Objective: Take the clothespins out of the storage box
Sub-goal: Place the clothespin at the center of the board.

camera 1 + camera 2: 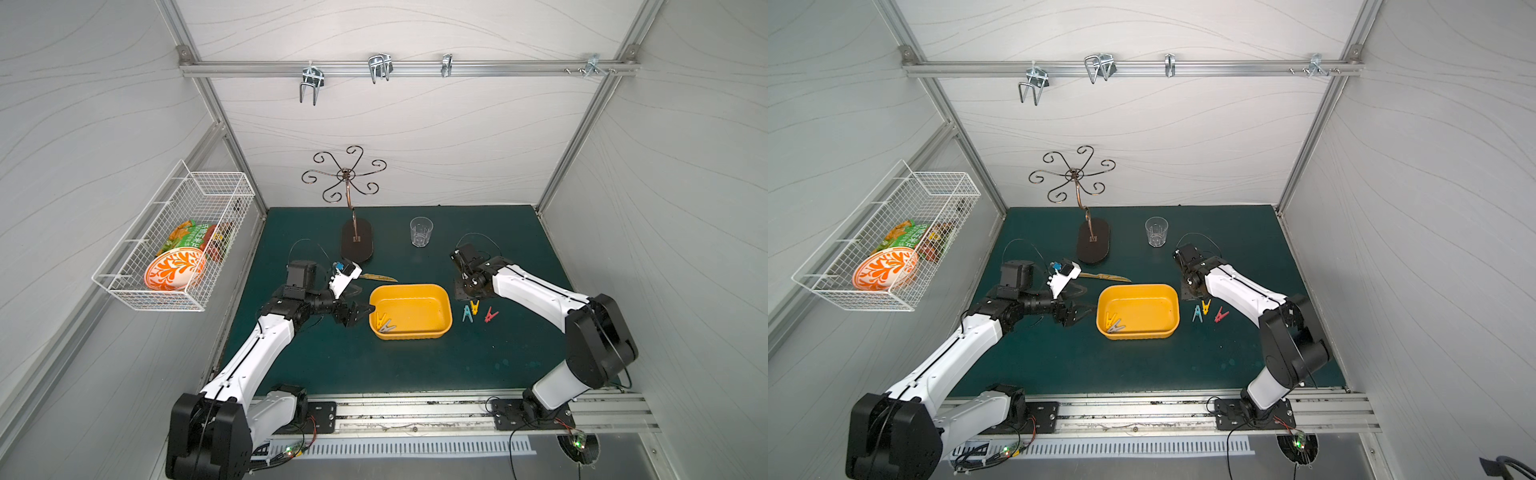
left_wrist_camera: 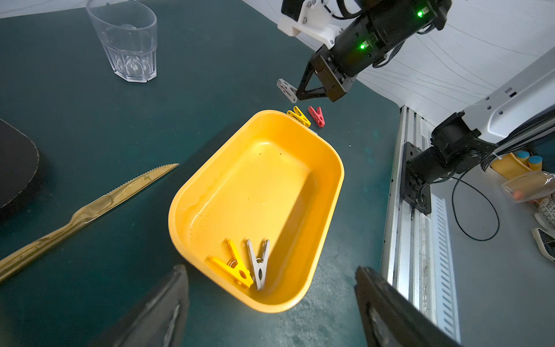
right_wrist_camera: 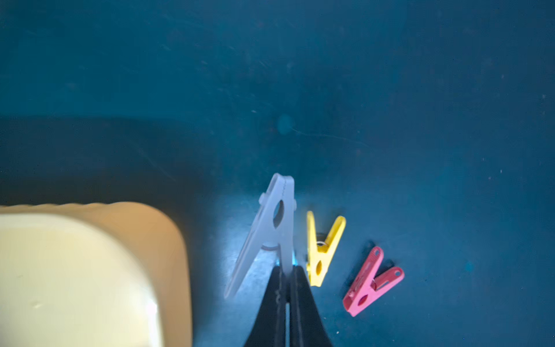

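One grey clothespin (image 3: 265, 234) pinched in right tool (image 3: 286, 269), tool body cropped

Left arm (image 1: 257, 345): elbow folded outward, forearm angled inward and forward.
Left tool (image 1: 360, 314): lies roughly level, jaws spread wide.
Right arm (image 1: 536, 291): elbow folded outward and raised, forearm angled inward, wrist bent down.
Right tool (image 3: 286, 270): points downward, jaws pinched on a grey clothespin (image 3: 276, 222).

Mid-frame, the storage box (image 1: 419, 309) sits on the green mat (image 1: 374, 365) with a yellow clothespin (image 1: 380, 319) and a grey clothespin (image 1: 387, 327) touching in its lower-left corner. Just right of it lie a teal clothespin (image 1: 467, 313), a second yellow clothespin (image 1: 474, 306) and a red clothespin (image 1: 491, 315), close together. The left gripper (image 1: 362, 313) hangs at the box's left rim.
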